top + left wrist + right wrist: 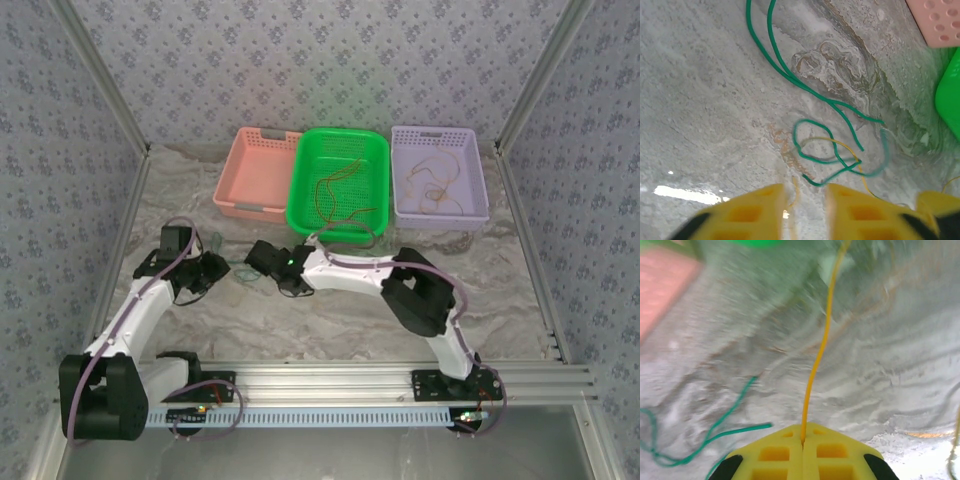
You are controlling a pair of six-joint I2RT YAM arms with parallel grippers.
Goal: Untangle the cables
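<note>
The yellow cable (822,340) is running straight ahead from the right gripper (803,442), whose fingers are pinching it. It is threading a green cable (812,93) loop just ahead of the left gripper (805,192), which is standing spread. Pulling slowly, in line, should avoid tightening. Counting: one yellow, seemingly one green, three baskets (250,208) beyond.

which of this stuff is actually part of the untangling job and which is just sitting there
Job:
- green cable on the table
- yellow cable, pinched in the right gripper
- red-orange cables in the green basket
- pale cables in the lavender basket

Lying about:
- pink basket
- the green and lavender baskets themselves
</note>
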